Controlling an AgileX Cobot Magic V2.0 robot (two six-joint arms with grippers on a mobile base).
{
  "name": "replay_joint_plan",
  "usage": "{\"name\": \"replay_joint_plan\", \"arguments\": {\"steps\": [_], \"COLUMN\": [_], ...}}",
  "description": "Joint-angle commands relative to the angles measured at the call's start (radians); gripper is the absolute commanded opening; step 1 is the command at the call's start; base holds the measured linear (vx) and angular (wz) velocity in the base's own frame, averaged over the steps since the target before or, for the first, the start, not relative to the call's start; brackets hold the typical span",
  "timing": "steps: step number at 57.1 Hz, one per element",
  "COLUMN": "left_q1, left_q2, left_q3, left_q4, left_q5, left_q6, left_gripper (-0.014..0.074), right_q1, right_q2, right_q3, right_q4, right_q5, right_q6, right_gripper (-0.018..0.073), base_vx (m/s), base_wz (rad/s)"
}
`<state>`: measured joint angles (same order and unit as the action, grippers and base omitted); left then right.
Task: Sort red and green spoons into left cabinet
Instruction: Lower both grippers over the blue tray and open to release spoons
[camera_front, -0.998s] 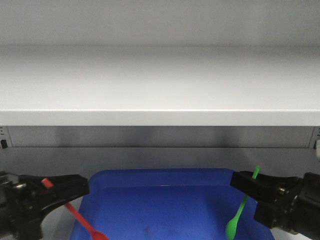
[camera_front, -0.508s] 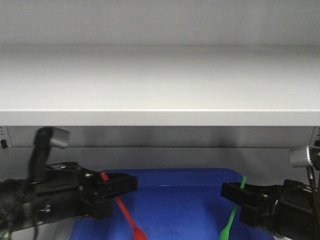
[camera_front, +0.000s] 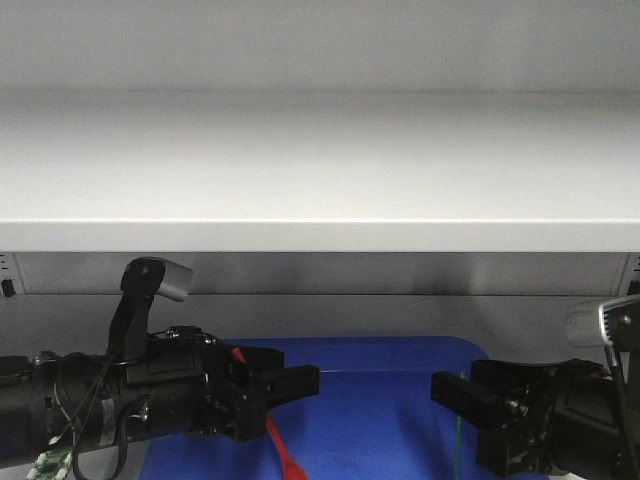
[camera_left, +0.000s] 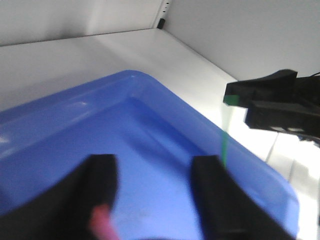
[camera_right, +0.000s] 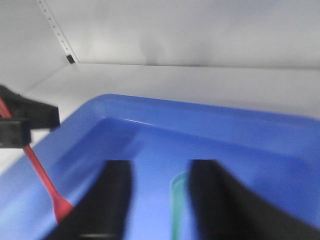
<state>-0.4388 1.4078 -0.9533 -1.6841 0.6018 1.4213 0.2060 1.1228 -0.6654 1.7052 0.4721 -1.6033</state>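
Front view: black left gripper (camera_front: 290, 385) pinches thin bright red plastic spoon (camera_front: 280, 445), hanging over blue plastic tray (camera_front: 390, 352) below pale grey-white cabinet shelf board (camera_front: 320, 170). Black right gripper (camera_front: 455, 392) pinches thin green spoon (camera_front: 459, 440).

Left wrist: red handle betw. fingers (camera_left: 102, 182); green stick beside tray rim.

Right wrist: green spoon betw. fingers (camera_right: 117, 192), above tray; red spoon at left.
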Motion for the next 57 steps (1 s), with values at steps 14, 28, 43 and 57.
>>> {"name": "replay_joint_plan", "arguments": {"steps": [14, 28, 43, 57], "left_q1": [-0.009, -0.009, -0.009, -0.009], "left_q2": [-0.035, -0.048, -0.123, -0.225], "left_q3": [-0.038, -0.038, -0.035, 0.048], "left_q4": [0.199, 0.241, 0.244, 0.248], "left_q5": [-0.179, -0.238, -0.209, -0.188], "left_q6": [0.206, 0.206, 0.13, 0.082], "left_gripper": [0.0672, 0.0561, 0.0367, -0.001], "right_q1": [0.001, 0.001, 0.001, 0.001], "right_q2": [-0.033, -0.06, -0.071, -0.107], "right_q3": [-0.034, -0.034, -0.033, -0.033], "right_q4": [0.075, 0.075, 0.075, -0.047], "right_q5": [-0.002, -0.043, -0.04, -0.039], "right_q6": [-0.411, -0.417, -0.366, -0.143], "right_gripper": [0.0647, 0.0565, 0.0454, 0.0071], "base_vx": [0.0, 0.0, 0.0, 0.0], "base_wz": [0.0, 0.0, 0.0, 0.0]}}
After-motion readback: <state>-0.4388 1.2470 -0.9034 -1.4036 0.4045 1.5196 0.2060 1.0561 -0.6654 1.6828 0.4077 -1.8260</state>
